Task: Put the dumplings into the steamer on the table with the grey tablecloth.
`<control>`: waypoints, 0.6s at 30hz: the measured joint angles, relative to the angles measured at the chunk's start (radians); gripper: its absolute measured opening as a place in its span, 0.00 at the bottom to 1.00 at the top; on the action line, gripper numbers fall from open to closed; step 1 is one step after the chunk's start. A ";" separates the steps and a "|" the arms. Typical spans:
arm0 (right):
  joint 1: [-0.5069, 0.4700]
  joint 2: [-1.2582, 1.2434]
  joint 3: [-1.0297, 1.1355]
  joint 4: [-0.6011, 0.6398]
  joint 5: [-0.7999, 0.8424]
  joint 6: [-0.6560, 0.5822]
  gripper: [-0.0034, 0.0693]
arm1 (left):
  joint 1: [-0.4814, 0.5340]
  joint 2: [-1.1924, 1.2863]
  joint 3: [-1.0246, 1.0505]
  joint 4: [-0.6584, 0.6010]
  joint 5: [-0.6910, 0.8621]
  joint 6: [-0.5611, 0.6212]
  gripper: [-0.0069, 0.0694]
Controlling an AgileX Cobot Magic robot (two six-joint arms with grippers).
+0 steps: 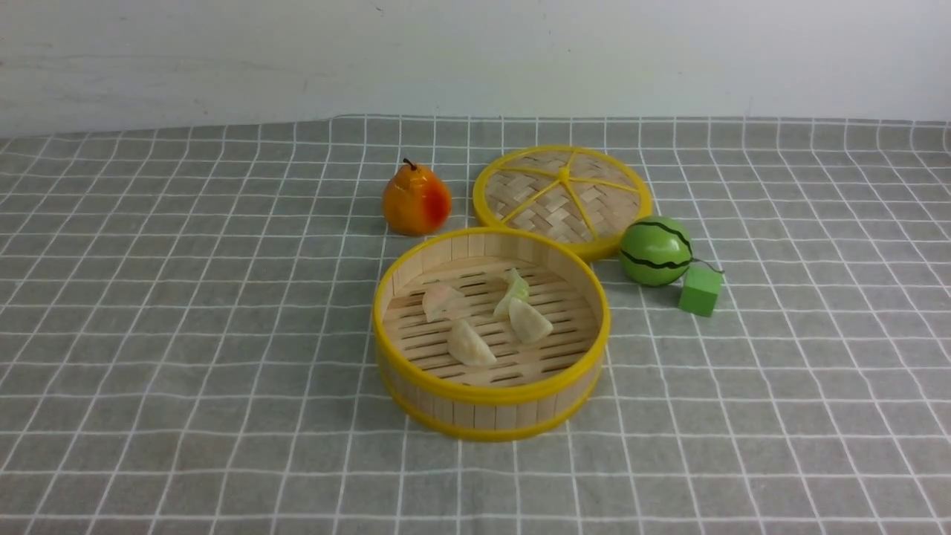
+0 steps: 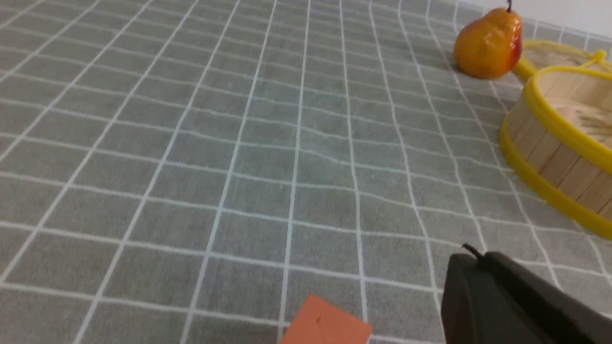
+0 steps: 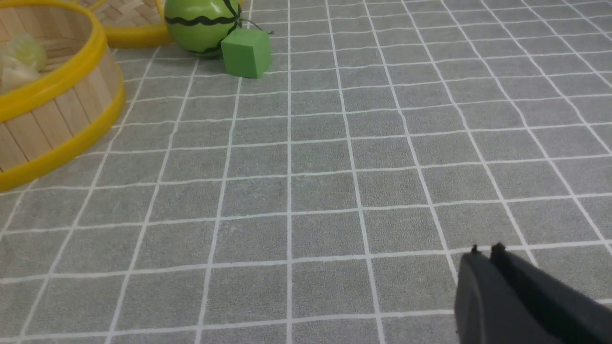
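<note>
Front view: all four dumplings (image 1: 483, 316) lie inside the steamer (image 1: 490, 394) mid-table (image 1: 148, 334), pear (image 1: 416, 200) at its eleven o'clock. Left hand (image 2: 471, 253) and right hand (image 3: 485, 251) are both closed, empty.

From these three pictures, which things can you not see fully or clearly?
- Orange flat piece, left wrist view: cut off by the frame edge; what it is cannot be told.
- Flat woven yellow-rimmed lid, front view: its near edge is hidden behind the round bamboo steamer.
- Left gripper and right gripper: only the shut tips show; neither arm appears in the front view.
- Pinkish dumpling, left wrist view: blurred, mostly behind the steamer wall.
</note>
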 joint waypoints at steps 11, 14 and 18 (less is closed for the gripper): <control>0.000 0.000 0.000 0.000 0.000 0.000 0.09 | 0.000 0.000 0.001 0.016 0.052 -0.019 0.07; 0.000 0.000 0.000 0.000 0.000 0.000 0.10 | 0.000 0.000 0.002 0.017 0.052 -0.019 0.07; 0.000 0.000 0.000 0.000 0.000 0.001 0.10 | 0.000 0.000 0.002 0.018 0.052 -0.020 0.07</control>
